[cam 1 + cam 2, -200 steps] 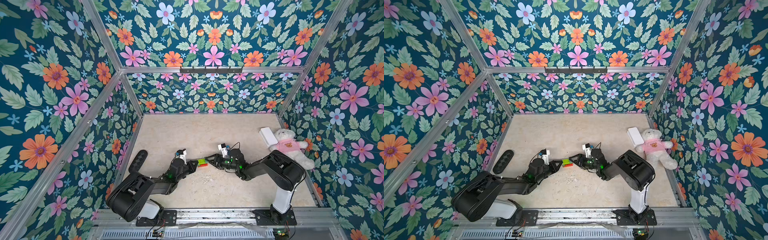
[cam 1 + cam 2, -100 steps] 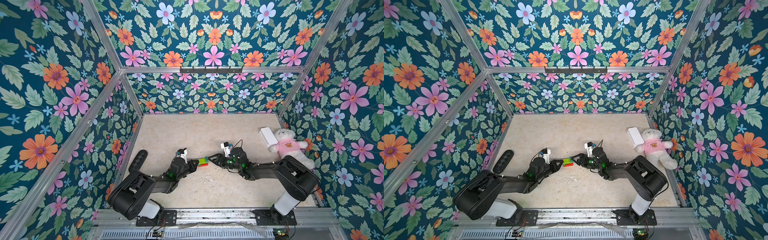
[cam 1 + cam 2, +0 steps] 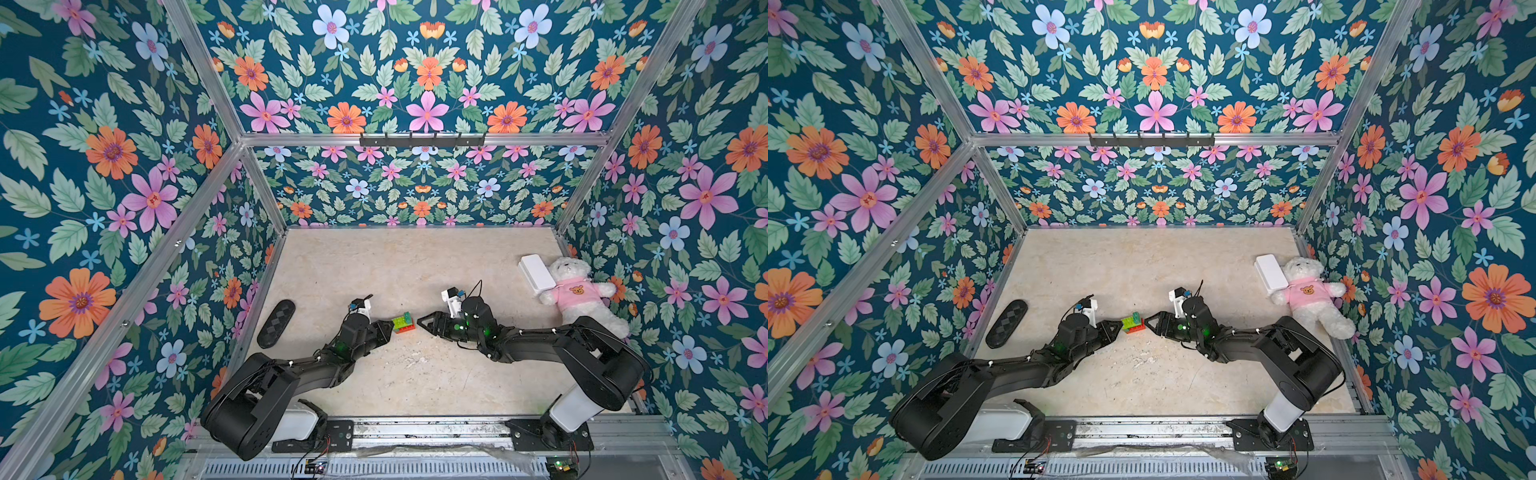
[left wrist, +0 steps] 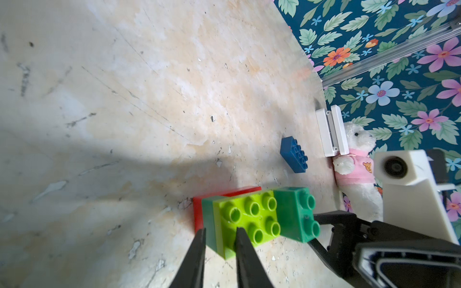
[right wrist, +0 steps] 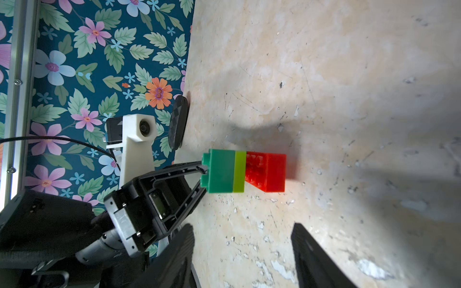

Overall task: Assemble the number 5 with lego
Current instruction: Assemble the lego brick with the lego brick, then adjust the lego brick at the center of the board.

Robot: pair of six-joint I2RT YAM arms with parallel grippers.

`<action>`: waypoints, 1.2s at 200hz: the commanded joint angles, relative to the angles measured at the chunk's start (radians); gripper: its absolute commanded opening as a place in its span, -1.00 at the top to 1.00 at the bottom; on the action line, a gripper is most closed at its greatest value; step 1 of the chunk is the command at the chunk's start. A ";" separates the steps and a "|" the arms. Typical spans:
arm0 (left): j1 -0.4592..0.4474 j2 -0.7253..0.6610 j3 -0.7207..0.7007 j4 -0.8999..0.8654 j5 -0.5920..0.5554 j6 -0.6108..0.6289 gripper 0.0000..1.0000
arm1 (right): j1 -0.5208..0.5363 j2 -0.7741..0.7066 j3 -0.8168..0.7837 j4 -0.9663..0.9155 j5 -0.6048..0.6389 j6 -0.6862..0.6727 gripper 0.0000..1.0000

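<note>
Black with a diamond pattern, a flat oval pad [image 3: 276, 323] lies at the left edge of the mottled beige, scratched table [image 3: 395, 266]. Next we see the left gripper [image 4: 220, 230]. Its thin black fingers stand nearly together on both sides of a corner of the lego stack [image 4: 249, 214], and we cannot tell if they press it. The stack sits near the front middle of the table, between both grippers. It is glossy studded plastic: a long red brick, a dark-green layer, a long lime-green brick with free studs, then a short dark-green brick at one end. The right gripper [image 5: 242, 227] is just beside it, with fingers wide apart and holding nothing. Further right a blue studded brick [image 4: 293, 154] lies alone, near a white plastic box [image 3: 536, 272] and a fluffy white teddy bear [image 3: 579, 291] in a pink shirt.
</note>
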 commanded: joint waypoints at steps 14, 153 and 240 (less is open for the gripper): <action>0.000 0.002 0.013 -0.133 -0.001 0.026 0.51 | 0.006 0.003 0.008 -0.006 0.006 -0.014 -0.29; -0.001 0.008 0.078 -0.143 0.033 0.040 0.27 | 0.022 -0.008 0.010 -0.033 0.033 -0.013 -0.27; 0.008 0.015 0.148 -0.190 0.002 0.101 0.02 | 0.092 0.017 -0.004 0.003 0.082 0.031 -0.21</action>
